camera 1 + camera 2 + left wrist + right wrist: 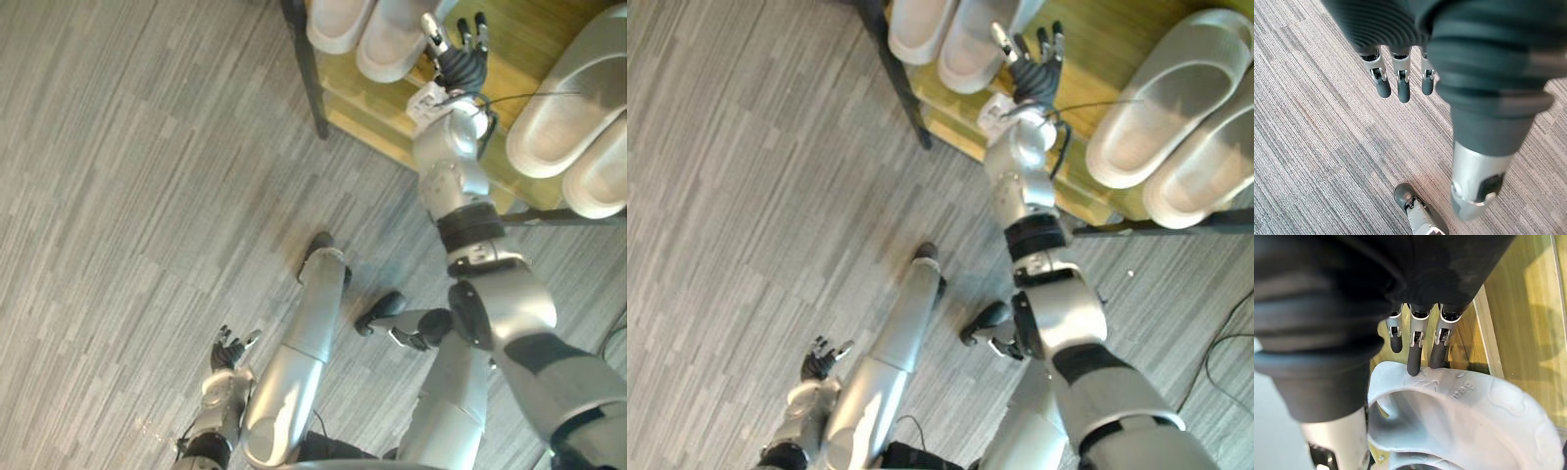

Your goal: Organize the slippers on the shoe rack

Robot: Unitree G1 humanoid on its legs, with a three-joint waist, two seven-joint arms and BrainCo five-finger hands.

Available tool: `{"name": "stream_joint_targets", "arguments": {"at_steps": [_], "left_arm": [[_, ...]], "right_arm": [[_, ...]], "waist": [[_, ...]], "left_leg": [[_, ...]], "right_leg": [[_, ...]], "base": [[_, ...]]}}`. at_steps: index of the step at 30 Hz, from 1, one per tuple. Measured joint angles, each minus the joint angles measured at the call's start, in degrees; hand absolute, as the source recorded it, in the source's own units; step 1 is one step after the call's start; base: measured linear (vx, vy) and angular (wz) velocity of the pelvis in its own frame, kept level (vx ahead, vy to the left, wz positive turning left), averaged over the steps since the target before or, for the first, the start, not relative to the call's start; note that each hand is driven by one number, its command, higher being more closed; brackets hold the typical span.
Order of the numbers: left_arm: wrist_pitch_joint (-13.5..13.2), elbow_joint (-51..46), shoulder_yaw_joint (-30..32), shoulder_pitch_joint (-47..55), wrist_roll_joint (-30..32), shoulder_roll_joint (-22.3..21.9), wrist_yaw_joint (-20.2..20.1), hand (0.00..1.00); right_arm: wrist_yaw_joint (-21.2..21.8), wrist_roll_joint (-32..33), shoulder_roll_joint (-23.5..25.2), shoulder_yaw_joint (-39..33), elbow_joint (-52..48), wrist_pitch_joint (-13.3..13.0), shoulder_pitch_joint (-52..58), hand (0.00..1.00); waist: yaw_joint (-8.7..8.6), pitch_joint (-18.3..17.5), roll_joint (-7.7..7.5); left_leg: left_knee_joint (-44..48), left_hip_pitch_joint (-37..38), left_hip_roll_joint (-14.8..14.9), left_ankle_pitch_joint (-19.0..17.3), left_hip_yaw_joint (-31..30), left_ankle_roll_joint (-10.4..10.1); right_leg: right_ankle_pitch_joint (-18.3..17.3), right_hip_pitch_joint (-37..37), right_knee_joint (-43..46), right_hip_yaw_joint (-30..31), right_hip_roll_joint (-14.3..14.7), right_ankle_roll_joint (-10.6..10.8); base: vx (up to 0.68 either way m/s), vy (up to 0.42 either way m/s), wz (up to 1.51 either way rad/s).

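The fingers (1414, 363) of the right hand (458, 57) are extended straight and grip nothing. Their dark tips are clear to the right of a pale grey moulded foam slipper (1474, 401), with bare shelf between, and touch nothing. This slipper lies on the yellow-brown wooden shelf of a dark-framed shoe rack (529, 44), touching its mate (338, 20) at the shelf's left end. A second matching pair (563, 103) lies well apart towards the right end. The left hand (227, 351) hangs low over the grey striped carpet floor (127, 196), its fingers loose and empty. Judgement: the step in hand is a push to square the near slipper against its mate. A light foam slipper will slide readily and may tip if pressed at the top of the strap. The fingers are better set lower, against the side of the sole, and kept flat. The push should run along the shelf in short strokes, away from the front rail. The thumb should be kept out of the strap opening, to avoid dragging the slipper on withdrawal.
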Motion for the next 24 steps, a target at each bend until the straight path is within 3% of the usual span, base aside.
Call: {"name": "stream_joint_targets", "arguments": {"at_steps": [7, 12, 16, 17, 24], "left_arm": [[0.16, -0.01, 0.88, 0.01, -0.04, -0.70, -0.15, 0.00], [0.58, 0.76, 2.77, 0.60, -0.04, -1.46, -0.95, 0.00], [1.36, 1.07, 2.75, 2.57, -0.02, -1.29, -1.49, 0.00], [1.47, 1.00, 2.70, 4.65, 0.02, -1.29, -2.40, 0.00], [1.62, 1.03, 2.80, 10.21, 0.12, 0.61, -2.56, 0.00]], "right_arm": [[1.59, -2.27, -0.19, 0.17, 1.02, 1.84, 0.24, 0.00], [2.04, -6.91, 1.07, 0.27, -4.22, 1.99, 4.02, 0.00], [3.01, -11.33, 4.29, 1.11, -13.61, 2.01, 13.46, 0.00], [4.00, -12.85, 5.40, 2.85, -16.47, 1.96, 18.54, 0.00], [8.09, -18.78, 6.55, 8.00, -25.32, 1.96, 36.23, 0.00]], "waist": [[0.00, -0.11, 0.52], [-1.19, -0.33, 0.58], [-2.92, -2.10, 0.02], [-3.96, -4.76, -0.01], [-7.63, -9.28, -1.83]], "left_leg": [[-0.39, 3.01, 0.59, -0.08, 1.45, 0.14], [-3.41, 8.88, 1.30, 0.00, 2.46, 0.29], [-9.94, 16.34, 2.03, 0.98, 4.81, 1.55], [-13.40, 18.86, 2.84, 1.72, 5.77, 1.82], [-27.43, 33.26, 4.38, 4.91, 9.58, 2.47]], "right_leg": [[0.28, 2.18, -0.46, 1.37, 0.26, -0.50], [0.88, 7.57, -3.63, 1.39, 0.69, 0.44], [2.93, 13.65, -9.28, 1.78, 0.86, -0.46], [4.21, 15.65, -12.84, 1.85, 1.68, -0.06], [8.72, 27.58, -25.92, 2.36, 3.80, 1.38]], "base": [[-0.03, 0.036, -0.06], [-0.01, 0.043, -0.06], [0.06, 0.024, -0.08], [0.10, 0.016, -0.19], [0.15, 0.017, -0.17]]}}
